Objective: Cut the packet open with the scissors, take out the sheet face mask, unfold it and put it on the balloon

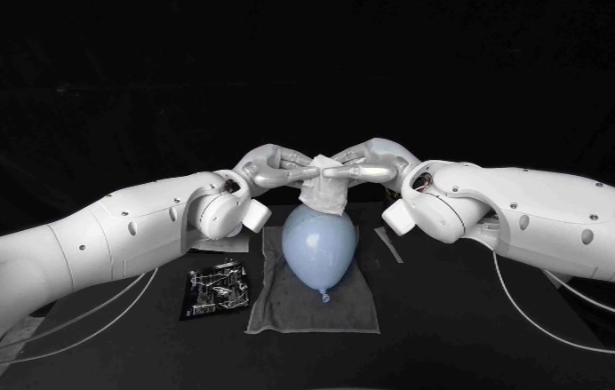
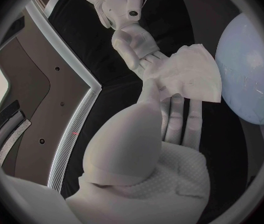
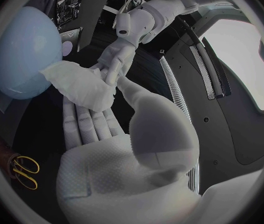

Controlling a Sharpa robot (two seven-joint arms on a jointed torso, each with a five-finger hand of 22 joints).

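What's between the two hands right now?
The partly folded white mask: the left hand pinches it, with the right hand part open around it, above the balloon. The head view shows it.

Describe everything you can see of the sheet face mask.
The sheet face mask is a thin white sheet, cloth-like, crumpled and only partly unfolded. With the right hand's fingers part open around it, the left hand pinches its upper part, holding it above the far, rounded end of the pale blue balloon. Its lower part hangs toward the balloon; whether they touch cannot be told.
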